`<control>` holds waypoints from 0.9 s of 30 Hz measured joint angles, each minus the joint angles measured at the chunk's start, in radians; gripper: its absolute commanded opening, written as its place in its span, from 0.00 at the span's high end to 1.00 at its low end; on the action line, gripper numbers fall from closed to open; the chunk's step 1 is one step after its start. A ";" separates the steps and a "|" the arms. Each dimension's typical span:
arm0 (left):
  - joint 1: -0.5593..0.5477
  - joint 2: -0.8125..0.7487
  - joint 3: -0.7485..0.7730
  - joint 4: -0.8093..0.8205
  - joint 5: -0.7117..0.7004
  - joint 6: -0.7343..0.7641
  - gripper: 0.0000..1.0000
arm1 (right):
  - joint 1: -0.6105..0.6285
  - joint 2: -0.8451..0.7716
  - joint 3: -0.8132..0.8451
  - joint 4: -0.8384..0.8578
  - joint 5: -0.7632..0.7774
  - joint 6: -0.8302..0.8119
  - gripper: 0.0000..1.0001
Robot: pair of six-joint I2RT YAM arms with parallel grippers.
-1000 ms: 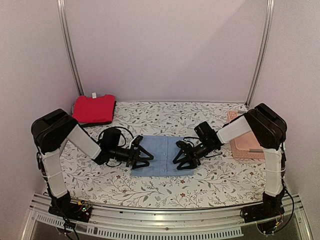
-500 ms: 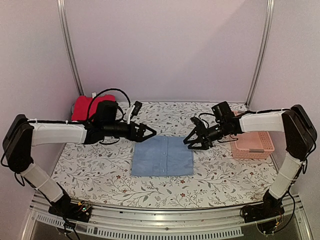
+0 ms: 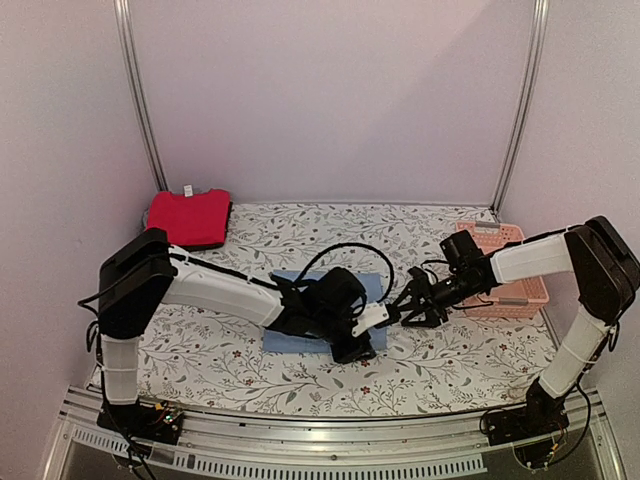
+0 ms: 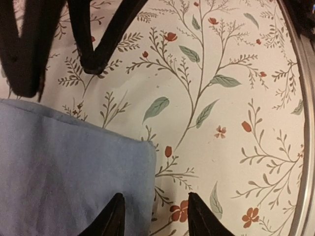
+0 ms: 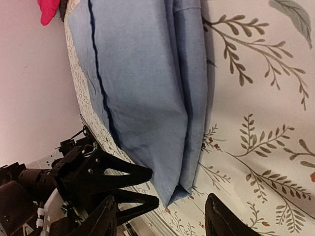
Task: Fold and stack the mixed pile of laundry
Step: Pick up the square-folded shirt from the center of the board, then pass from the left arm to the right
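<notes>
The blue shirt lies folded flat, and the left gripper and right gripper have swung from its far edge to its near right corner. The left straddles that corner and the right hovers just beside it, both open and empty, likely readying another fold. Pale walls enclose the floral-clothed counter; a pink basket sits right of the shirt, the folded red garment beyond it to the left

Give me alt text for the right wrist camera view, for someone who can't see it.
A folded light blue shirt lies on a floral tablecloth, its near corner just ahead of the open right end effector. The left end effector, also open, points at that corner; a red garment shows far off.
</notes>
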 measured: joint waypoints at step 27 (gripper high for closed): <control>0.052 -0.011 0.056 0.054 0.108 -0.012 1.00 | 0.040 0.195 -0.006 0.355 -0.084 0.344 0.42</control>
